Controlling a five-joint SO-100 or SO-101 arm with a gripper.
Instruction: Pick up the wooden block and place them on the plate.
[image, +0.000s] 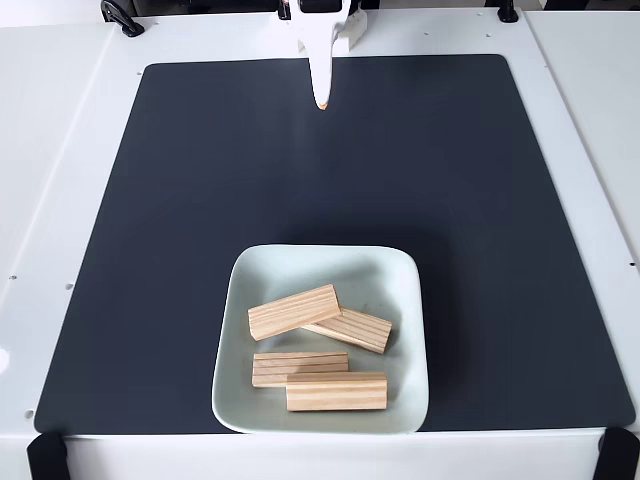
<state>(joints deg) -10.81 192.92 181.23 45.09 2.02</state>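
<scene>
Four wooden blocks lie inside the plate (412, 300) in the fixed view, all of them pale pine bars with fine darker grain lines running along their length. The upper block (293, 311) sits tilted, its right end raised toward the top of the picture, and it rests partly over the block beside it (355, 329), which slants the other way and reaches toward the plate's right wall. Below them a third block (299, 366) lies almost level, showing several parallel grain lines on its top face. The fourth block (336, 391) lies level too, just in front of the third and touching it, close to the plate's near rim.

The plate is a shallow square dish with rounded corners, glossy and pale mint-white, with soft shadows under the blocks. It stands on a large black mat (450, 200), near the mat's front edge and slightly left of centre. The mat covers most of a white table (60, 150).

At the top of the picture the white gripper (321, 100) hangs point-down over the far part of the mat, well apart from the plate. Its fingers appear pressed together into one narrow tip, holding nothing.
</scene>
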